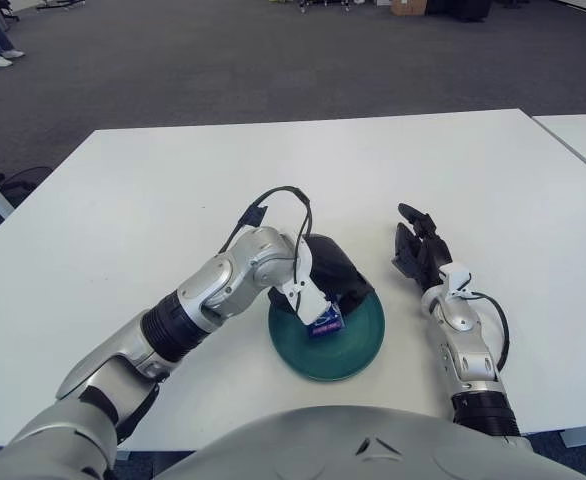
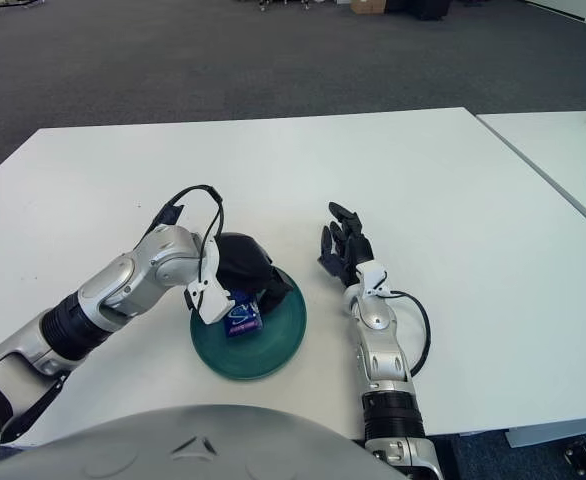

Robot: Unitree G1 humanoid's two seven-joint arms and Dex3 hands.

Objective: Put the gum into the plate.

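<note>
A dark green plate (image 1: 358, 340) sits on the white table near its front edge. My left hand (image 1: 335, 278) reaches over the plate from the left, its black fingers curled around a small blue and white gum pack (image 1: 324, 320) held just above or on the plate's inner surface. The gum pack also shows in the right eye view (image 2: 242, 318) below the left hand (image 2: 248, 268). My right hand (image 1: 419, 246) shows on the table to the right of the plate, fingers relaxed and holding nothing.
The white table (image 1: 173, 200) stretches wide behind and to both sides of the plate. A second white table (image 1: 585, 135) stands at the far right. Grey carpet floor lies beyond the far edge.
</note>
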